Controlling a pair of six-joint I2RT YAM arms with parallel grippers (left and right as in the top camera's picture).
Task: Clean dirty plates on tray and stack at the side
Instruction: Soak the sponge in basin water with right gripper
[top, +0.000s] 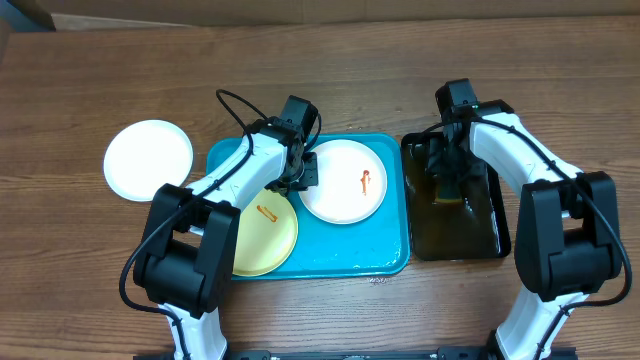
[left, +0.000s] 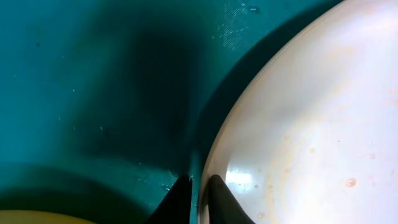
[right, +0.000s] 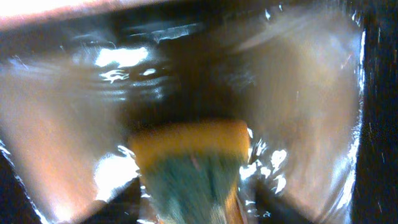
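Observation:
On the turquoise tray (top: 390, 255) lie a white plate (top: 345, 185) with a red smear and a pale yellow-green plate (top: 262, 238) with an orange smear. A third white plate (top: 148, 160) lies on the table left of the tray; I see no smear on it. My left gripper (top: 300, 178) is shut on the left rim of the white plate (left: 311, 124), one finger on each side of the rim (left: 198, 196), over the tray floor (left: 93, 93). My right gripper (top: 447, 180) is half open around a yellow and green sponge (right: 189, 162), dipped in water.
A narrow black tray (top: 495, 235) holding brownish water stands right of the turquoise tray, touching it. Its water surface fills the right wrist view (right: 298, 93). The wooden table (top: 80, 280) extends around both trays.

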